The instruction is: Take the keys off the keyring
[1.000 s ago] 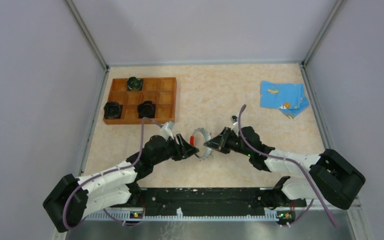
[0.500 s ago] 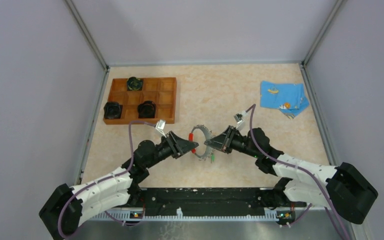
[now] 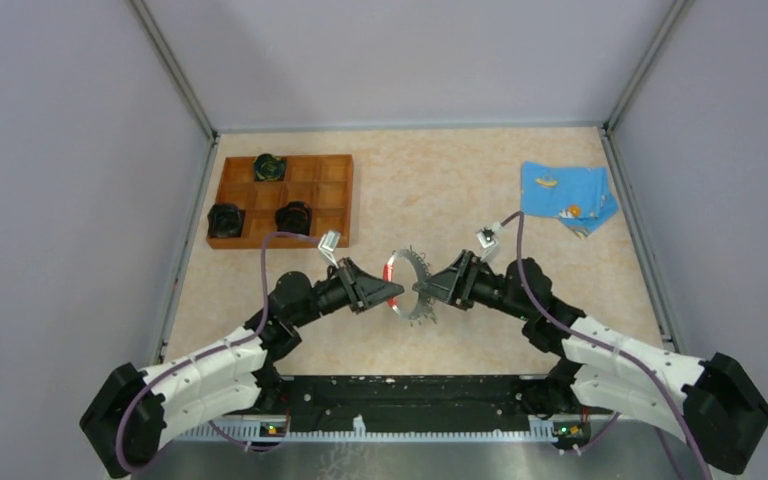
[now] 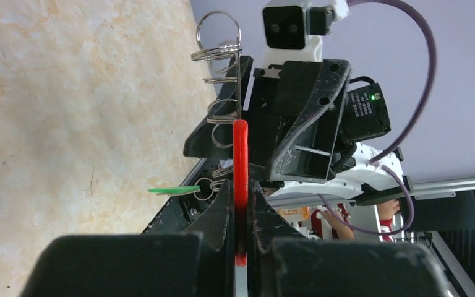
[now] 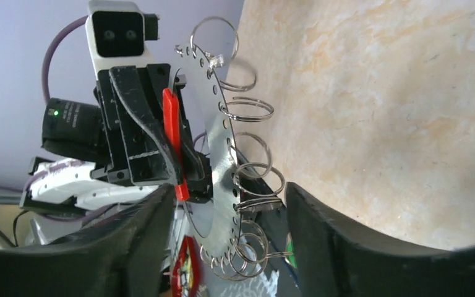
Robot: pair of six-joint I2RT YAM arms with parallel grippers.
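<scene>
Keyring [image 5: 218, 167] looks stiff, slick: left end effector [image 4: 241, 207] pinches red section [image 4: 240, 154], right end effector [image 5: 226, 207] spread; grab light green key [image 4: 173, 190].

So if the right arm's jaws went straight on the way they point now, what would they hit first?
The keyring: it stands edge-on between the right gripper's open jaws. Just behind it the left gripper, shut on the same ring, looks next in line, though depth is hard to judge.
</scene>
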